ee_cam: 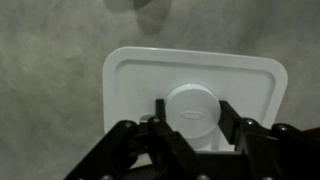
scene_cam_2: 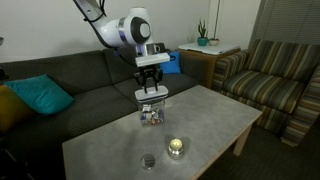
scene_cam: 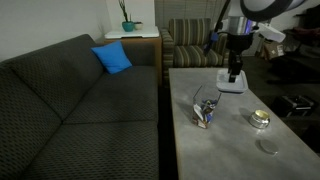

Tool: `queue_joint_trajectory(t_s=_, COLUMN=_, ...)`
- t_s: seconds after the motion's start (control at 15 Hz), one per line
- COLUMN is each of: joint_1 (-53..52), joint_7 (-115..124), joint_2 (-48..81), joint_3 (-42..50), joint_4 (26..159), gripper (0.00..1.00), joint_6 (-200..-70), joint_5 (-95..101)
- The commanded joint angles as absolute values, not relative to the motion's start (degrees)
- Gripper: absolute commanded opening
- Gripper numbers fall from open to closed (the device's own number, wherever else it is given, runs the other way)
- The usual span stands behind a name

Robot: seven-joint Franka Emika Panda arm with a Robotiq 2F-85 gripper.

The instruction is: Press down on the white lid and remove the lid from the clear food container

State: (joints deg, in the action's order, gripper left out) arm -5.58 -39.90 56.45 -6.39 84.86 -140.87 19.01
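The white lid (ee_cam: 195, 85) is rectangular with rounded corners and a round knob in its middle. My gripper (ee_cam: 190, 112) is shut on that knob from above. In both exterior views the lid (scene_cam: 232, 86) (scene_cam_2: 152, 96) is off the clear food container (scene_cam: 206, 108) (scene_cam_2: 152, 116) and well above the grey table, higher than the container. The lid does not touch the table. The container stands open on the table with colourful contents showing. The gripper (scene_cam: 235, 74) (scene_cam_2: 151, 86) points straight down.
A small round metallic tin (scene_cam: 259, 119) (scene_cam_2: 176, 147) and a flat grey disc (scene_cam: 268, 146) (scene_cam_2: 148, 160) lie on the table (scene_cam: 230, 150). A dark sofa (scene_cam: 70, 110) with a blue cushion (scene_cam: 113, 58) runs along one side. A striped armchair (scene_cam_2: 275, 80) stands at the table's end.
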Motion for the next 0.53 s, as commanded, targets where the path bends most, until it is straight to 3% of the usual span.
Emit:
queue_joint_trajectory(t_s=0.0, joint_1=-5.02, joint_7=-43.8, joint_2=51.1, joint_3=-5.05, joint_4=95.23, gripper=0.29, joint_6=-142.08, joint_5=23.35)
queue_joint_trajectory(t_s=0.47, joint_1=-1.31, joint_7=-45.51, joint_2=59.24, joint_3=-6.15, joint_4=95.54, gripper=0.29, joint_6=-148.18, joint_5=21.55)
